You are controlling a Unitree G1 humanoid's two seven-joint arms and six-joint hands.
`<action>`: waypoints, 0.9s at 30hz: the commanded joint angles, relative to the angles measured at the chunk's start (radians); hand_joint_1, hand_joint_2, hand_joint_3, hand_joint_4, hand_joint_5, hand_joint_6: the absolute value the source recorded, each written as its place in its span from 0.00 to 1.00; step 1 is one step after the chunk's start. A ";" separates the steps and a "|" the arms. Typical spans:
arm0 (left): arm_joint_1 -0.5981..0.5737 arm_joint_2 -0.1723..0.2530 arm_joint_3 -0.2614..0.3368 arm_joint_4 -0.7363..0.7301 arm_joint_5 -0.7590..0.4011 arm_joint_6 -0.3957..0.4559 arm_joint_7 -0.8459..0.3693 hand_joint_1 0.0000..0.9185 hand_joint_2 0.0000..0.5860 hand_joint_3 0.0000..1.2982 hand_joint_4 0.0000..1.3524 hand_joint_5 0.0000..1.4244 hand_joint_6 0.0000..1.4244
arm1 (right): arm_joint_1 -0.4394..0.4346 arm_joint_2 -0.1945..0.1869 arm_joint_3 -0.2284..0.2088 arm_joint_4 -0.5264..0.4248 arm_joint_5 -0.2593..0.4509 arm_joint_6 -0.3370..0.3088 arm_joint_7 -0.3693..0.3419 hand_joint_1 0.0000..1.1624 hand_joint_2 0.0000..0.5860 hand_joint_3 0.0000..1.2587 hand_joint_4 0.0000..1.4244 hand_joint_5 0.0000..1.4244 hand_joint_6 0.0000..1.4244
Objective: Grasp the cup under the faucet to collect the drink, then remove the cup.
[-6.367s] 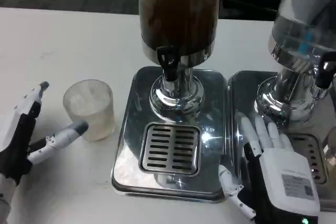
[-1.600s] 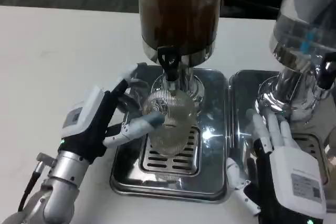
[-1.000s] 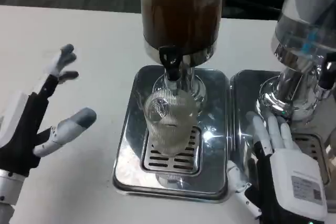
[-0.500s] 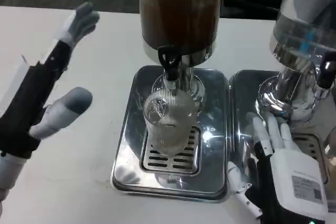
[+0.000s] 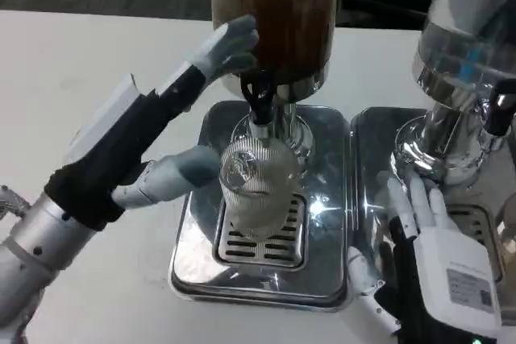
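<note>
A clear ribbed cup [image 5: 260,187] stands on the drip grate [image 5: 260,239] of the steel tray [image 5: 322,275], right under the black faucet lever [image 5: 258,96] of the brown drink dispenser [image 5: 274,14]. My left hand [image 5: 153,138] is raised and open. Its upper fingers reach up beside the faucet lever and the dispenser's base, and its thumb lies just left of the cup. Whether any finger touches the lever I cannot tell. My right hand [image 5: 427,247] is held open over the neighbouring tray at the lower right.
A second dispenser [image 5: 468,46] with clear liquid stands at the right on its own steel tray [image 5: 375,142]. White table [image 5: 89,70] stretches to the left.
My left hand has swung from the far left up and rightward to the faucet, its thumb now beside the cup. The cup has moved from the table onto the drip grate, and my right hand has stayed put.
</note>
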 commanded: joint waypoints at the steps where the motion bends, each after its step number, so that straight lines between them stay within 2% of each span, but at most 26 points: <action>1: -0.019 -0.021 -0.013 -0.004 -0.008 0.013 -0.051 0.00 0.13 0.00 0.00 0.10 0.07 | 0.007 0.003 -0.002 -0.011 0.003 -0.001 -0.013 0.12 0.85 0.07 0.00 0.00 0.10; 8: -0.034 -0.054 -0.029 0.014 0.000 0.019 -0.085 0.00 0.13 0.00 0.00 0.11 0.08 | 0.001 0.009 0.000 -0.003 0.003 -0.003 -0.016 0.12 0.85 0.07 0.00 0.00 0.10; 14: -0.055 -0.066 -0.033 0.010 0.004 0.017 -0.104 0.00 0.13 0.00 0.00 0.14 0.09 | -0.001 0.014 0.001 0.003 0.003 -0.004 -0.021 0.12 0.85 0.07 0.00 0.00 0.10; 22: -0.040 -0.043 -0.032 -0.012 0.037 -0.003 -0.122 0.00 0.15 0.04 0.03 0.17 0.13 | -0.004 0.019 0.005 0.011 0.006 -0.005 -0.025 0.12 0.85 0.07 0.00 0.00 0.10; 27: -0.010 -0.021 -0.021 -0.029 0.110 -0.039 -0.098 0.00 0.15 0.06 0.04 0.19 0.14 | -0.007 0.016 0.008 0.013 0.008 -0.008 -0.020 0.12 0.85 0.07 0.00 0.00 0.10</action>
